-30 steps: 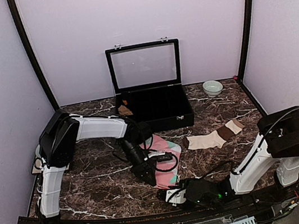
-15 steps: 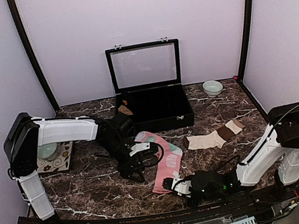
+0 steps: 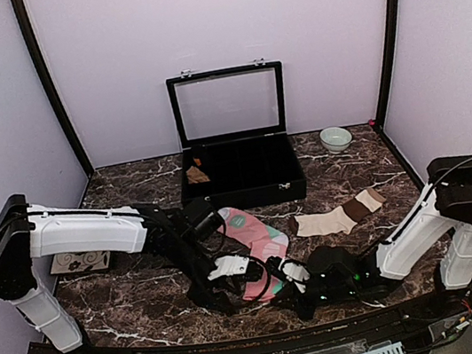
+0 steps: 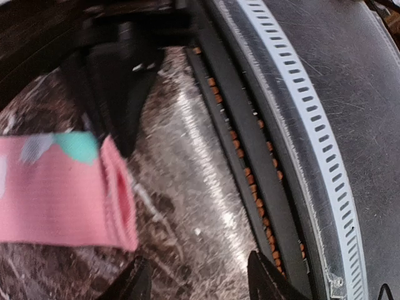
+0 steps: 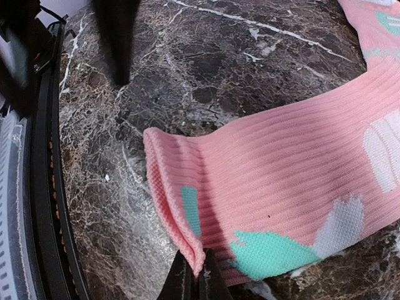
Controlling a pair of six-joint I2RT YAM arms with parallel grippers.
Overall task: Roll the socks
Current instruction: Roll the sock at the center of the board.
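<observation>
The pink sock (image 3: 251,242) with mint-green and white patches lies flat in the middle of the marble table (image 3: 146,290), its cuff toward the near edge. My right gripper (image 5: 195,275) is shut on the cuff's rim, pinching a fold of the pink knit (image 5: 187,244). From above, the right gripper (image 3: 282,283) sits at the sock's near end. My left gripper (image 4: 197,282) stands open over bare marble, just left of the pink cuff (image 4: 119,194) and apart from it. The cream-beige sock (image 3: 339,215) with brown bands lies flat to the right.
A black case (image 3: 240,176) with its lid up stands at the back, a small tan bundle (image 3: 197,174) inside. A pale bowl (image 3: 335,139) sits back right, a patterned mat (image 3: 79,260) at the left. The slotted white rail (image 4: 294,125) runs along the near edge.
The left gripper has opened, let go of the pink sock and drawn off toward the near edge. The right gripper has kept the cuff pinched in nearly the same spot.
</observation>
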